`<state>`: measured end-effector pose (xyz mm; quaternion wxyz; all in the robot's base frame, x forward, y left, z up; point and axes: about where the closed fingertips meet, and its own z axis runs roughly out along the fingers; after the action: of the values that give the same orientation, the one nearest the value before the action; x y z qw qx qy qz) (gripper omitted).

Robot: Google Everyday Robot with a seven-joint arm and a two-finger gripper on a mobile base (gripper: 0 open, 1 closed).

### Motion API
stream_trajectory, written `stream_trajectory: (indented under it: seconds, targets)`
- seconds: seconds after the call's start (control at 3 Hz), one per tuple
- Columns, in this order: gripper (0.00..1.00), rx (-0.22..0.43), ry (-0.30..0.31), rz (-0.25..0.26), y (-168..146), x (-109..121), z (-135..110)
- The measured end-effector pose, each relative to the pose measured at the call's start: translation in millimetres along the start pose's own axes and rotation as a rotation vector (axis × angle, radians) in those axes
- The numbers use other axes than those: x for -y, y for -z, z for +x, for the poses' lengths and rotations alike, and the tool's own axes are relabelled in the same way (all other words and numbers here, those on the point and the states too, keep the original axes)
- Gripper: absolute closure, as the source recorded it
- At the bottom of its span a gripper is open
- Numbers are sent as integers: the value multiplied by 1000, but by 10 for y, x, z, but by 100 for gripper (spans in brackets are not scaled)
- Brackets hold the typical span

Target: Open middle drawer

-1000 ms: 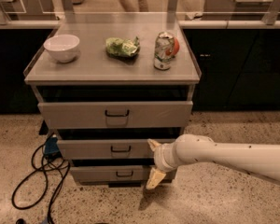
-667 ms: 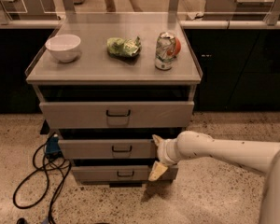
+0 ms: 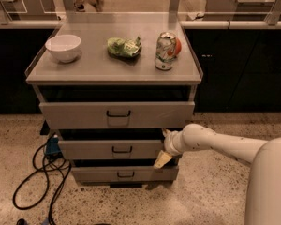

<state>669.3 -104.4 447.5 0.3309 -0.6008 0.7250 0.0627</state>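
Observation:
The middle drawer [image 3: 107, 150] is a shallow grey drawer with a small black wire handle [image 3: 122, 149] at its centre, in a grey cabinet. It sits between the taller top drawer [image 3: 84, 115] and the bottom drawer [image 3: 98, 174]. Its front stands a little forward of the cabinet, with a dark gap above it. My gripper [image 3: 163, 146] is at the right end of the middle drawer's front, well right of the handle. It is open, with one fingertip above the front's top edge and one cream fingertip [image 3: 161, 160] below it. My white arm [image 3: 215, 142] reaches in from the right.
On the cabinet top [image 3: 93, 69] stand a white bowl [image 3: 63, 47], a green bag [image 3: 123, 47] and a can [image 3: 166, 50]. Black cables [image 3: 40, 177] lie on the speckled floor to the left. Dark counters stand behind on both sides.
My gripper has shifted slightly down and toward the cabinet at the right end of the middle drawer. The drawer's position looks unchanged.

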Motion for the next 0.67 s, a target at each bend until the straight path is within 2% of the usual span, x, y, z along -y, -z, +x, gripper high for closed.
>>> stream_trajectory:
  seconds: [0.33, 0.67]
  targets:
    - [0, -13, -11, -25, -109, 3, 46]
    - [0, -28, -45, -76, -360, -21, 189]
